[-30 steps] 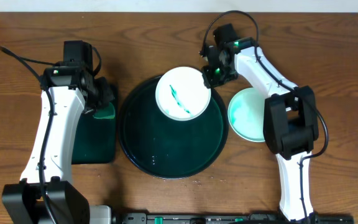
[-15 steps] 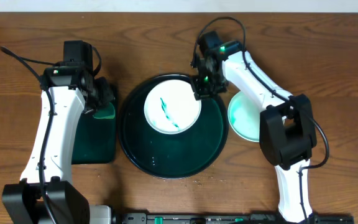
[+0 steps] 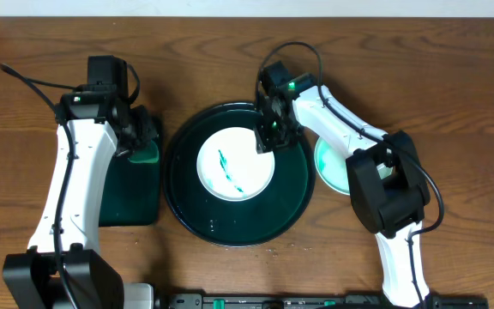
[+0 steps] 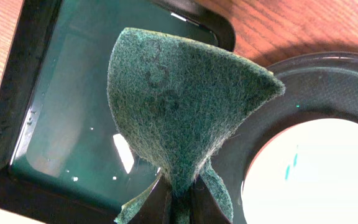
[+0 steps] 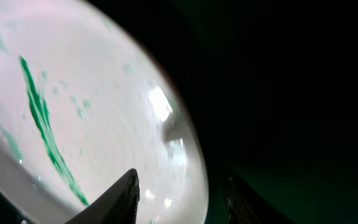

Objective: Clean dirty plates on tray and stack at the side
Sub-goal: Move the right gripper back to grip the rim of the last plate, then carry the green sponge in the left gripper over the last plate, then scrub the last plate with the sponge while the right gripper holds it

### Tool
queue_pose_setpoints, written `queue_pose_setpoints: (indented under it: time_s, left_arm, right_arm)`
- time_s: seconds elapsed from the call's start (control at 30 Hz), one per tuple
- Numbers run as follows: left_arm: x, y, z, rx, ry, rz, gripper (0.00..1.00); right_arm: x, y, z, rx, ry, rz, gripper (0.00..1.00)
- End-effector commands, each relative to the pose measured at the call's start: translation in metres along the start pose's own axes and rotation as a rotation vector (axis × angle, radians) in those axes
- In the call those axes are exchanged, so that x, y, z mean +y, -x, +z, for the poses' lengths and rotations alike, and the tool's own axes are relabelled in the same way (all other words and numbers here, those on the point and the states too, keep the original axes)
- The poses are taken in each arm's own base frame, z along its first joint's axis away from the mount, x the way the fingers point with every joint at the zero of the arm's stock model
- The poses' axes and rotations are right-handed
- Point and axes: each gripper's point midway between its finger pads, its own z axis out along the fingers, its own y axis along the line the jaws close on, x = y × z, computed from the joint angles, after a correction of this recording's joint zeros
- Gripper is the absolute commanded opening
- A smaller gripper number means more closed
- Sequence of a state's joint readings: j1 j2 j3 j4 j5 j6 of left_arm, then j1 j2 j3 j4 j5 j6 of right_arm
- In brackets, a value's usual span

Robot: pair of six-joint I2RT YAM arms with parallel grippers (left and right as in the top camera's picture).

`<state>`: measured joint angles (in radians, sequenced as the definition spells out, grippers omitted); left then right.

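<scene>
Since 1 second ago the right gripper (image 3: 268, 137) has swung from the far rim of the round tray (image 3: 177, 176) toward its middle. The plate (image 3: 230, 167) has come with it, from overhanging that rim to lying near the centre of the tray. The left arm has not shifted.

In the right wrist view the right gripper's 2 fingers (image 5: 124, 191) stand apart on either side of the plate's rim. 1 finger is over the white face and the other is over the dark tray. Whether they press on the rim, I cannot tell. A streak of teal-green smear (image 5: 42, 124) runs across the plate, with smaller specks around it.

The left gripper (image 4: 179, 202) is pressed together on the lower corner of a green sponge (image 4: 179, 99), which stands up folded between its fingers. It hangs above the far end of a rectangular tray (image 4: 61, 112) holding a film of liquid, just beside the round tray.

To the right of the round tray, a second plate (image 3: 331, 163) rests on the bare wood of the bench (image 3: 461, 77). It is partly hidden under the right arm.
</scene>
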<state>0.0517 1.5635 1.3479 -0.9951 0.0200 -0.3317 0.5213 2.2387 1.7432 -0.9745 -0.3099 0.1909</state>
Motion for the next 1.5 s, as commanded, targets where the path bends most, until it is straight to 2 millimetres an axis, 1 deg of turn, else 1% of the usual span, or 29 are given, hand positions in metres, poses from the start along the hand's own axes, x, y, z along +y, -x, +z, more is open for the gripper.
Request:
queue_pose_setpoints:
  time_s: [0.0,0.13,0.27,0.4,0.47,0.53,0.7,0.87,0.93,1.07,1.2,1.33,1.4,1.47]
  left_arm:
    - [-0.001,0.007,-0.006,-0.029,-0.006,0.016,0.07]
    - [-0.001,0.007,-0.006,-0.03,-0.007,0.016,0.07]
    - [-0.004,0.005,-0.004,-0.022,-0.01,0.024,0.07]
    - [-0.012,0.0,0.002,-0.004,-0.01,0.05,0.07]
    - [-0.017,-0.004,0.005,0.008,-0.01,0.068,0.07]
    - [-0.023,-0.008,0.009,0.02,-0.011,0.089,0.07]
    - [-0.046,-0.023,0.022,0.073,-0.022,0.126,0.07]
    - [-0.091,-0.05,0.04,0.172,-0.134,0.2,0.07]
    - [-0.11,-0.06,0.052,0.201,-0.161,0.232,0.07]
    - [-0.135,-0.084,0.076,0.25,-0.154,0.303,0.07]
    - [-0.143,-0.11,0.1,0.324,-0.114,0.359,0.07]
    - [-0.14,-0.126,0.121,0.388,-0.072,0.377,0.07]
    - [-0.137,-0.13,0.126,0.409,-0.057,0.377,0.07]
    - [-0.137,-0.133,0.126,0.423,-0.067,0.405,0.07]
  right_arm:
    - [-0.006,0.009,-0.006,-0.048,-0.06,-0.088,0.38]
    - [-0.013,0.011,-0.001,-0.054,-0.092,-0.088,0.26]
    - [-0.017,0.002,0.011,-0.026,-0.084,-0.08,0.21]
    - [-0.011,-0.008,0.018,0.006,-0.034,-0.073,0.15]
    - [-0.01,-0.009,0.019,0.011,-0.023,-0.056,0.1]
    - [-0.01,-0.009,0.02,0.008,-0.023,-0.031,0.02]
    - [-0.012,-0.008,0.024,-0.007,-0.023,0.055,0.01]
    - [-0.014,-0.013,0.029,0.005,-0.026,0.092,0.01]
    - [-0.015,-0.014,0.031,0.007,-0.027,0.093,0.01]
    - [-0.015,-0.014,0.031,0.006,-0.027,0.093,0.01]
    - [-0.015,-0.014,0.031,0.005,-0.027,0.092,0.01]
    - [-0.016,-0.013,0.031,0.001,-0.03,0.091,0.01]
    - [-0.017,-0.013,0.031,0.001,-0.034,0.091,0.01]
    - [-0.017,-0.014,0.031,0.002,-0.038,0.091,0.01]
